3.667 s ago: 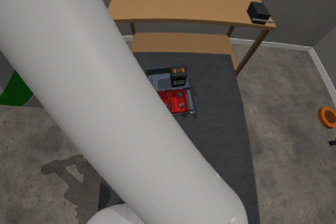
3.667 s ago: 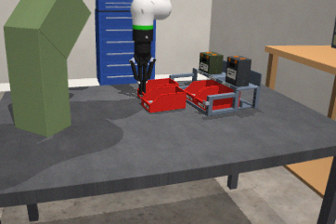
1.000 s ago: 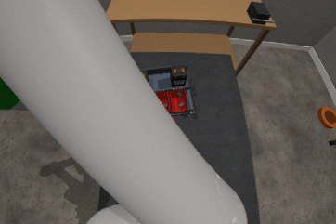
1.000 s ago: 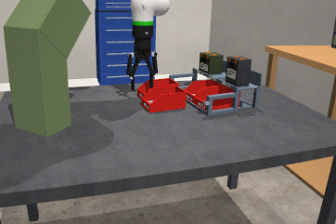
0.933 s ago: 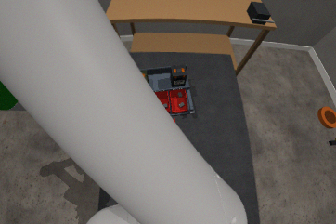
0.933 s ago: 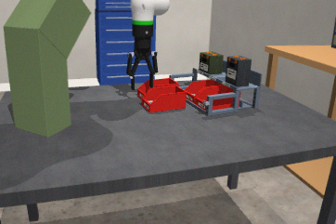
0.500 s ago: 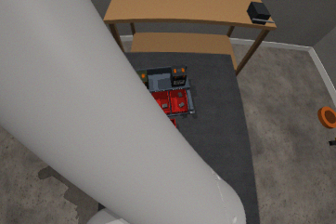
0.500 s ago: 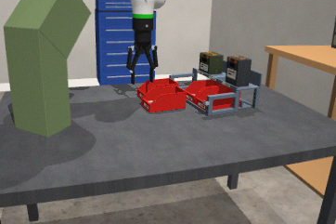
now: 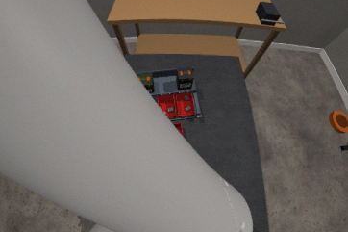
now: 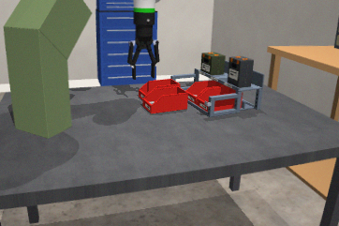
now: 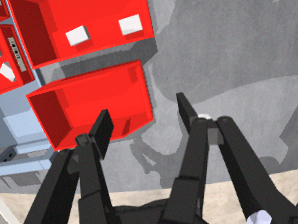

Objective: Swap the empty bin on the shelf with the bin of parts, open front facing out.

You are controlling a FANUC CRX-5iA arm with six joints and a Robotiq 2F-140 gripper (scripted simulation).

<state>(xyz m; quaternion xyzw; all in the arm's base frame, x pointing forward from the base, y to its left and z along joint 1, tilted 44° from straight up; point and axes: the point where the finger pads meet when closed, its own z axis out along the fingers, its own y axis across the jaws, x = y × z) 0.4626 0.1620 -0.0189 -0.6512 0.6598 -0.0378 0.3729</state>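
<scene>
Two red open bins stand on the dark table beside the grey shelf (image 10: 220, 96). The one with two white parts (image 11: 87, 19) is the nearer one in the exterior view (image 10: 168, 100). The empty bin (image 11: 93, 106) (image 10: 158, 85) stands right behind it, close to the table's far edge. My gripper (image 11: 143, 110) (image 10: 142, 70) is open and holds nothing. It hangs above the empty bin's open front, with its left finger over the bin and its right finger over the table. In the top view my white arm (image 9: 72, 115) hides the gripper and most of the table bins.
The shelf (image 9: 175, 91) holds more red bins (image 10: 212, 97) with parts, and two dark boxes (image 10: 213, 62) (image 10: 240, 70) stand on top. A green block (image 10: 42, 60) stands at the table's left and a blue cabinet (image 10: 117, 37) behind. A wooden table (image 9: 192, 6) stands beyond.
</scene>
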